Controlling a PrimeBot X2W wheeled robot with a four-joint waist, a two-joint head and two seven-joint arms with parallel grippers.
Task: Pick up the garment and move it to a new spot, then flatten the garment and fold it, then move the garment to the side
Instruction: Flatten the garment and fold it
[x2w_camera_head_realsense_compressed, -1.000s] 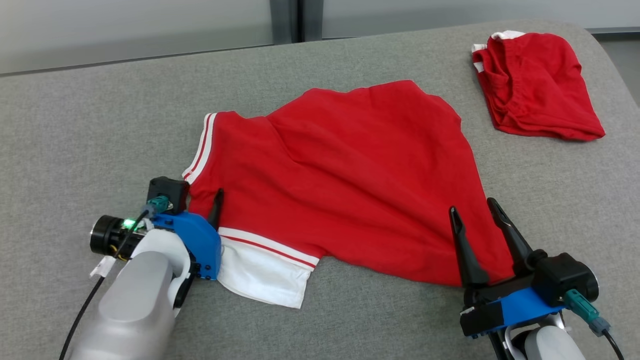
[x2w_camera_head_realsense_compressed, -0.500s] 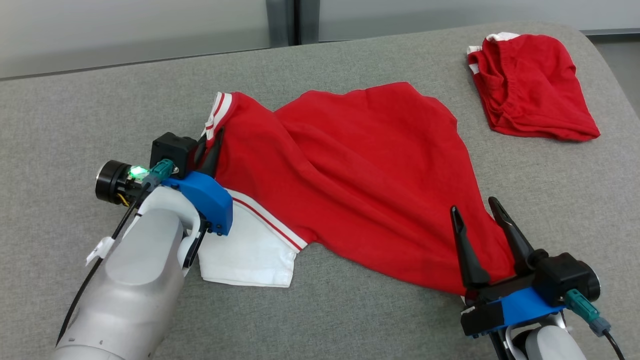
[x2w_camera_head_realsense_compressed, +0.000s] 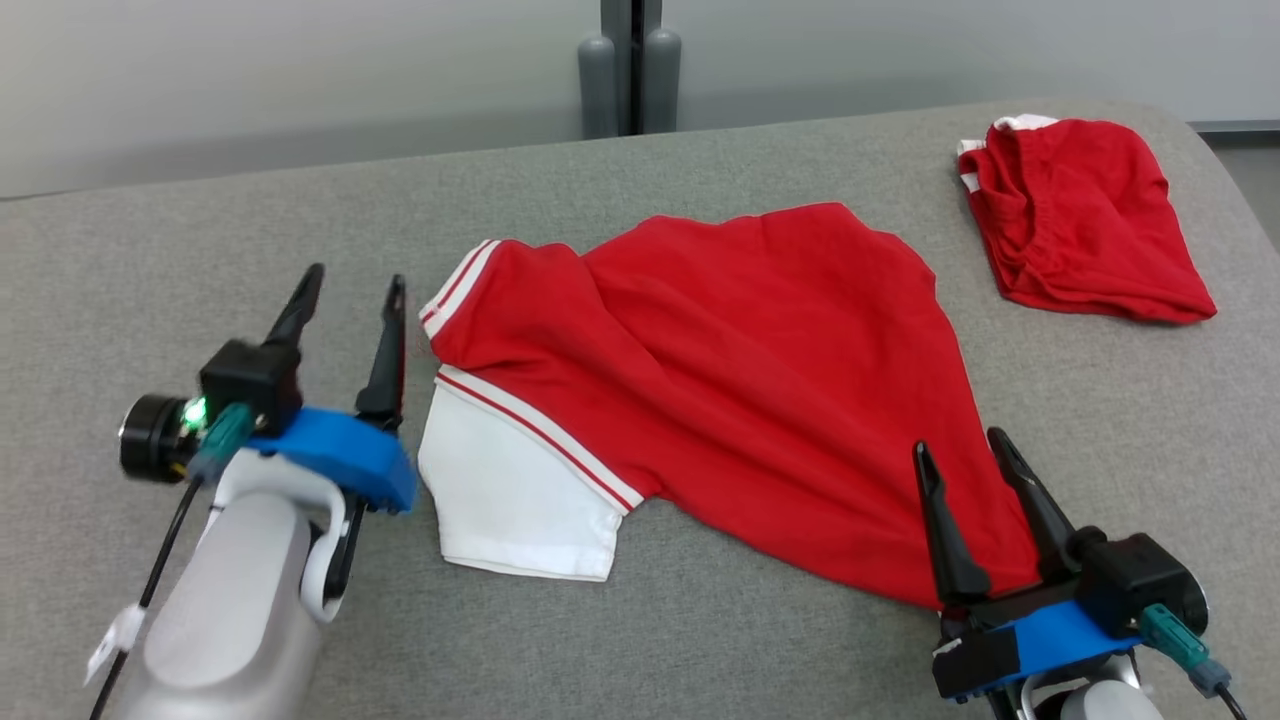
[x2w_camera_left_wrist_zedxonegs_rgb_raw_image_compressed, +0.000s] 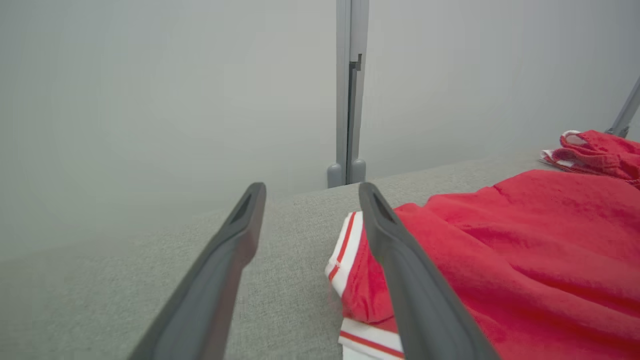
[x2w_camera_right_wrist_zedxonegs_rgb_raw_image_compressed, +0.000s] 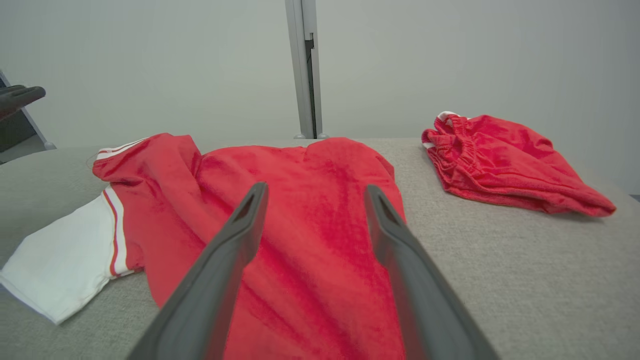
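The garment (x2w_camera_head_realsense_compressed: 740, 380) is a red shirt with a white sleeve (x2w_camera_head_realsense_compressed: 510, 500) and striped trim, spread across the middle of the grey padded surface. Its left sleeve edge lies folded over onto itself. My left gripper (x2w_camera_head_realsense_compressed: 355, 280) stands open just left of that folded edge, apart from the cloth, nothing between its fingers. In the left wrist view the left gripper (x2w_camera_left_wrist_zedxonegs_rgb_raw_image_compressed: 311, 187) points past the garment (x2w_camera_left_wrist_zedxonegs_rgb_raw_image_compressed: 500, 240) on its right. My right gripper (x2w_camera_head_realsense_compressed: 958, 445) is open over the shirt's near right corner; in the right wrist view the right gripper (x2w_camera_right_wrist_zedxonegs_rgb_raw_image_compressed: 315, 187) has the garment (x2w_camera_right_wrist_zedxonegs_rgb_raw_image_compressed: 300, 200) beneath it.
A second red garment (x2w_camera_head_realsense_compressed: 1085, 225), bunched with an elastic waistband, lies at the far right corner. The grey surface (x2w_camera_head_realsense_compressed: 700, 640) curves down at its right edge. A pale wall with a grey post (x2w_camera_head_realsense_compressed: 630, 60) stands behind it.
The left gripper shut on the shirt's left sleeve edge, carried it up and inward over the shirt, then let go and drew back left, open. The head camera shifted slightly. The right gripper stayed put.
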